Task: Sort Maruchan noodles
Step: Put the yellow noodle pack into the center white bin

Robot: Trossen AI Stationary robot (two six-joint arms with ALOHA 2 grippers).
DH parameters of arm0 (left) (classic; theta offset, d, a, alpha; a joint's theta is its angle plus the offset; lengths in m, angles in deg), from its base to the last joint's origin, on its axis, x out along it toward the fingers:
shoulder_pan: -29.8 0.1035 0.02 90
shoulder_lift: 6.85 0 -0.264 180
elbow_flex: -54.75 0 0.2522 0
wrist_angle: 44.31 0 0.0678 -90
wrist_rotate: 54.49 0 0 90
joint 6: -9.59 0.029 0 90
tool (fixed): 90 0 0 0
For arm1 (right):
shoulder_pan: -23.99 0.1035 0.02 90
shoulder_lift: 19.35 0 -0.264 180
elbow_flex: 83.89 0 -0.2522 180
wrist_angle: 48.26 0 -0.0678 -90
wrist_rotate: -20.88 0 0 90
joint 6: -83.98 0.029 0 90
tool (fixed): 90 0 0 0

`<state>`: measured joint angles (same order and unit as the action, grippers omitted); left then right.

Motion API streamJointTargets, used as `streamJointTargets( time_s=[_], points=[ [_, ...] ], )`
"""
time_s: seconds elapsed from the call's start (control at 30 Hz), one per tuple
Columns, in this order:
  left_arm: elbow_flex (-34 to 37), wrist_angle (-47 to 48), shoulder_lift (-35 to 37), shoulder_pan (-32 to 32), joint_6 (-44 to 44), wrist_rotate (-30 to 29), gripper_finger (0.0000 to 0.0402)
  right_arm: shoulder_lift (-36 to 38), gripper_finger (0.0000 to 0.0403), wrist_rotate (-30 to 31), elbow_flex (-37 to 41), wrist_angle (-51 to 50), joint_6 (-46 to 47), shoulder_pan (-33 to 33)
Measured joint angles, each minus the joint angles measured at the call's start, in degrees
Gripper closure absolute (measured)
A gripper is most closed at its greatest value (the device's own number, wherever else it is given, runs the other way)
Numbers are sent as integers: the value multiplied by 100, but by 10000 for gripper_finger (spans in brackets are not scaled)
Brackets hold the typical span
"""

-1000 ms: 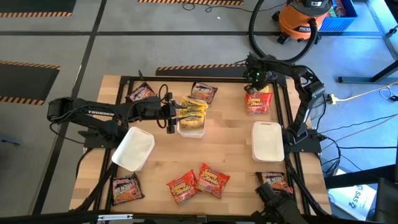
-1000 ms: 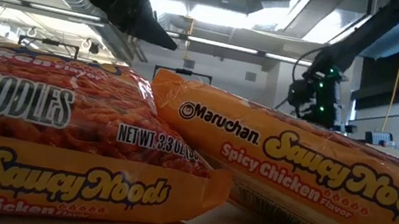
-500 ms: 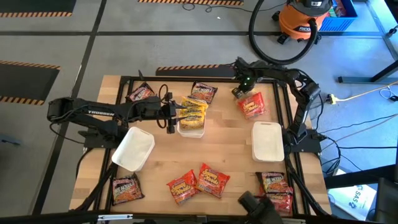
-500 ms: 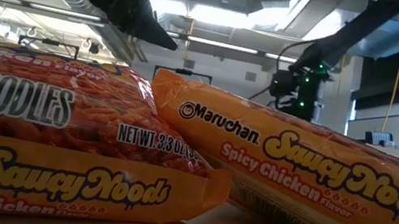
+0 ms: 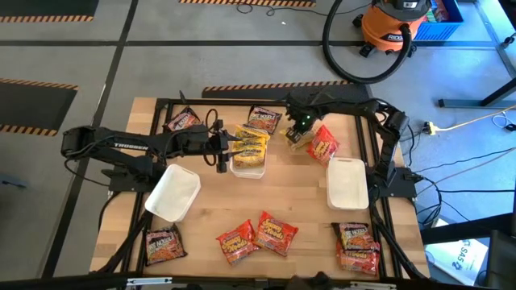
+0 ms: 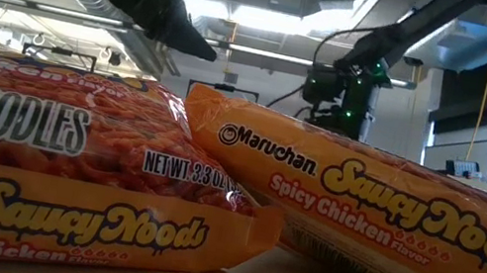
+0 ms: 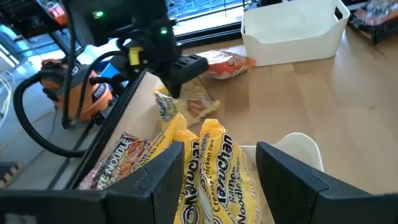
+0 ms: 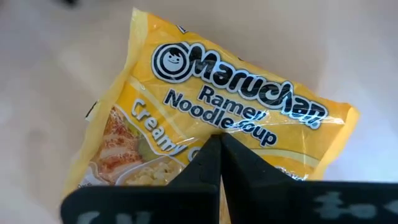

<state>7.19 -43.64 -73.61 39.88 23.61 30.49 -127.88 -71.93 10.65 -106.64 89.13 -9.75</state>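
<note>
Noodles (image 5: 251, 143) heaped over tray (image 5: 247, 168), perhaps overflowing

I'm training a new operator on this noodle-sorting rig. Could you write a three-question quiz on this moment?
1. True or false: the right gripper is shut on a yellow packet.
2. What lies between the left gripper's open fingers? A) yellow packets B) a red-orange packet C) nothing
3. How many white trays are on the table?

Key:
1. True; its fingers pinch the packet's middle.
2. A; yellow packets over the middle tray.
3. Three: the middle one, one on the left, one on the right.
</note>
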Motion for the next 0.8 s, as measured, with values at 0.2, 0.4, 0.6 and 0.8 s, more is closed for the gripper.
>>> streamJointTargets(
  time_s=[0.2, 0.4, 0.6, 0.8],
  points=[
    [0, -4, 0, -2, -423, 2, 209, -7, 402, -7, 4, -44, 311, 632],
    [0, 23, 0, -174, -1081, 0, 209, -5, 402, -101, 9, -74, 589, 1254],
    [0, 21, 0, -613, -1466, -54, 209, 31, 402, 45, 9, -58, 663, 1846],
    [0, -9, -107, -1246, -1816, -596, 209, 635, 402, 538, 60, -330, 818, 2248]
  ],
)
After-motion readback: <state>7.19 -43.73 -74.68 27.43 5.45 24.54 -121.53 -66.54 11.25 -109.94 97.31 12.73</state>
